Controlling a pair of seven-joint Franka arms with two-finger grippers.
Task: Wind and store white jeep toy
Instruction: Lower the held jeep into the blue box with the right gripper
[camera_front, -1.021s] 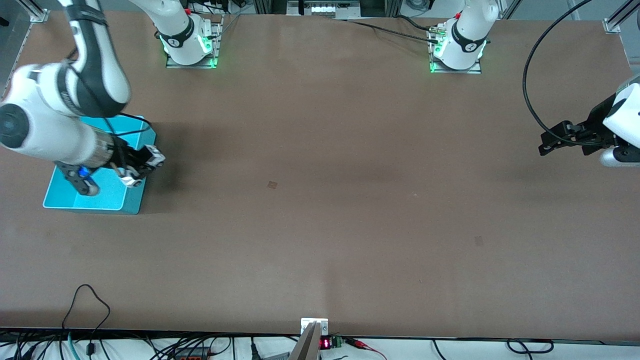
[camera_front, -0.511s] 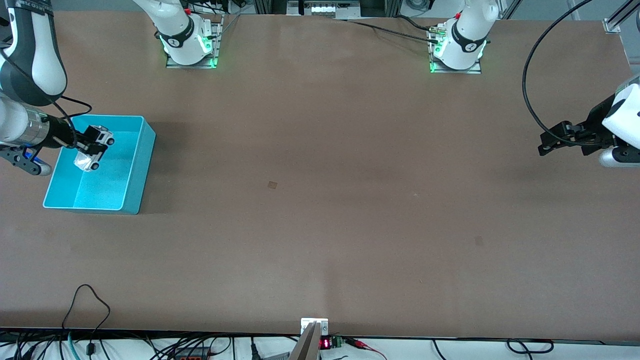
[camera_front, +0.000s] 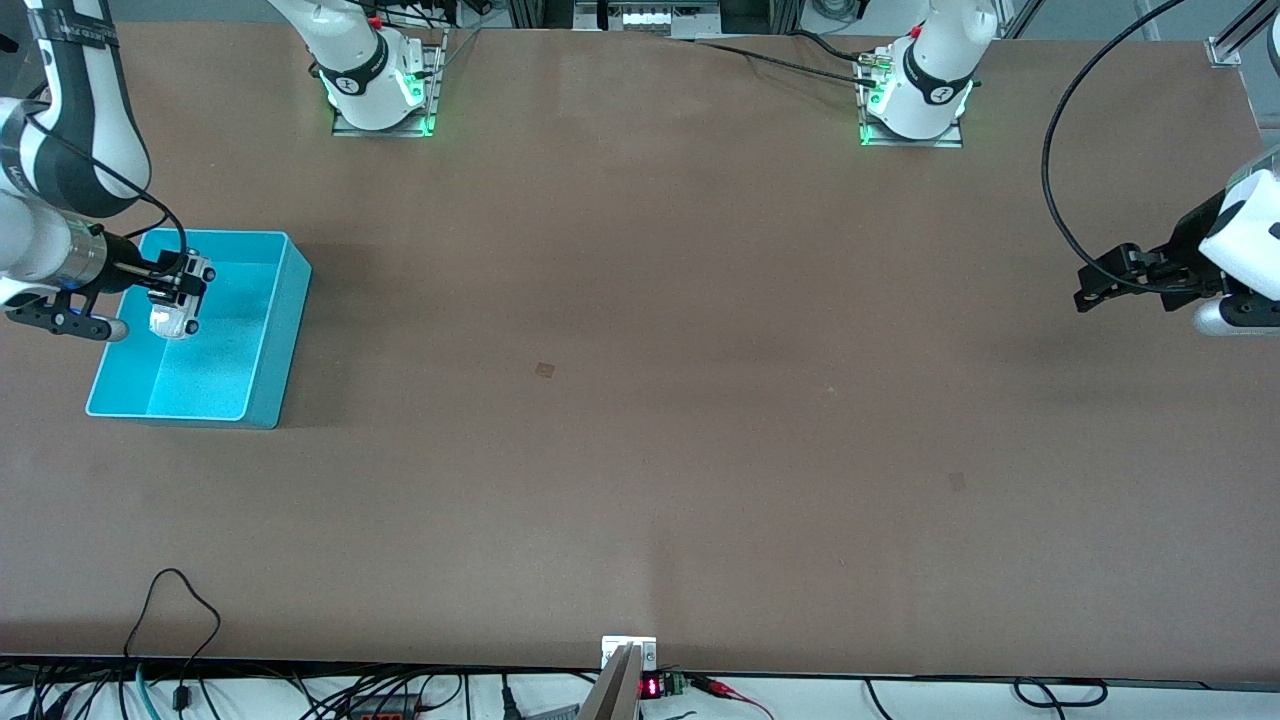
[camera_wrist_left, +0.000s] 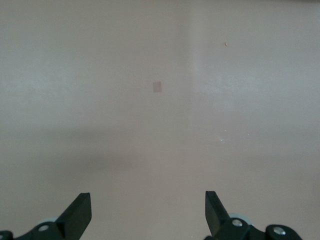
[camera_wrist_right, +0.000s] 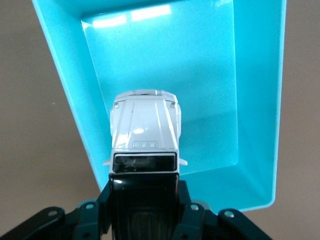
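Brown table (camera_front: 700, 400), turquoise bin (camera_front: 280, 330), 1 white jeep toy (camera_front: 176, 318) held over the bin.
Right gripper (camera_front: 172, 287) hangs above the bin at the right arm's end, jaws pinching the jeep's black rear, nose pointing down into it (camera_wrist_right: 145, 132); the toy looks light, rigid and smooth, best gripped across its flat sides. Left gripper (camera_front: 1105, 285) waits over its own end, jaws spread.

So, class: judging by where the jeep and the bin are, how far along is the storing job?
Done: the white jeep toy is picked up, gripped at its black rear by the right gripper. Whether it has been wound cannot be seen.
In hand: it hangs over the open turquoise bin, not resting on the bin floor.
Left: lower it, release it, withdraw.
The left gripper waits open above the table at its own end.
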